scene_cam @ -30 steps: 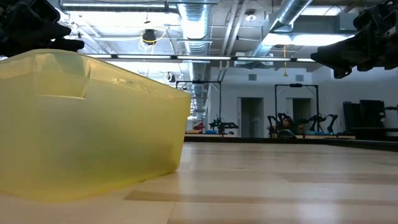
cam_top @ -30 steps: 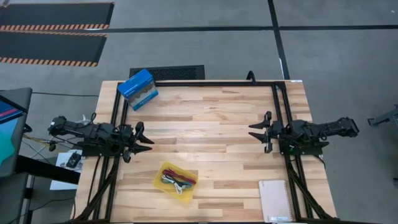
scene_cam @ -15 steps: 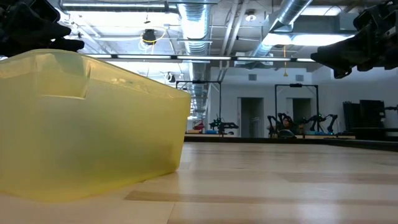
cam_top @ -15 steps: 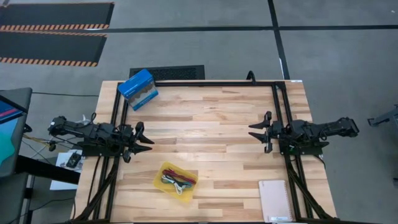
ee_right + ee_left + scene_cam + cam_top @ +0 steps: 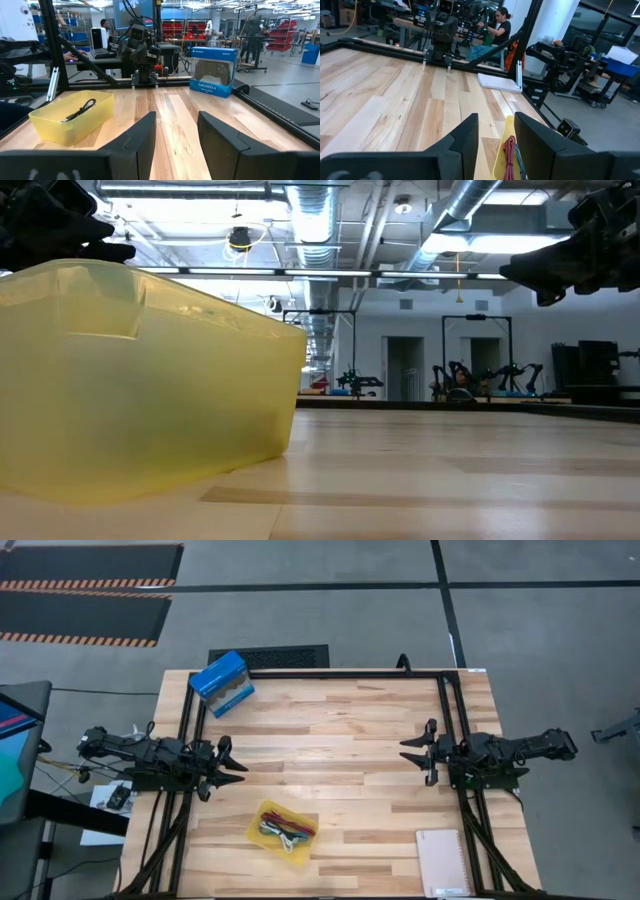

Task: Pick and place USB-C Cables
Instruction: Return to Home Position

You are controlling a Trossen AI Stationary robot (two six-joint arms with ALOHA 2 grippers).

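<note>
Fingers (image 5: 465,137) of the left gripper (image 5: 233,759) are spread apart and empty, as are those of the right gripper (image 5: 410,751). Both hover over opposite sides of the table (image 5: 340,730), facing each other. The USB-C Cables (image 5: 287,829) lie together in the yellow tray (image 5: 256,821), nearer the left gripper and clear of both.

No change is visible between the earlier pictures and now, in the high view or in the low view. The left pincer (image 5: 232,762) at the left side of the surface (image 5: 340,720), the right pincer (image 5: 412,752) at the right side, and the USB-C Cables (image 5: 288,830) in the yellow tray (image 5: 254,827) show no shift.
</note>
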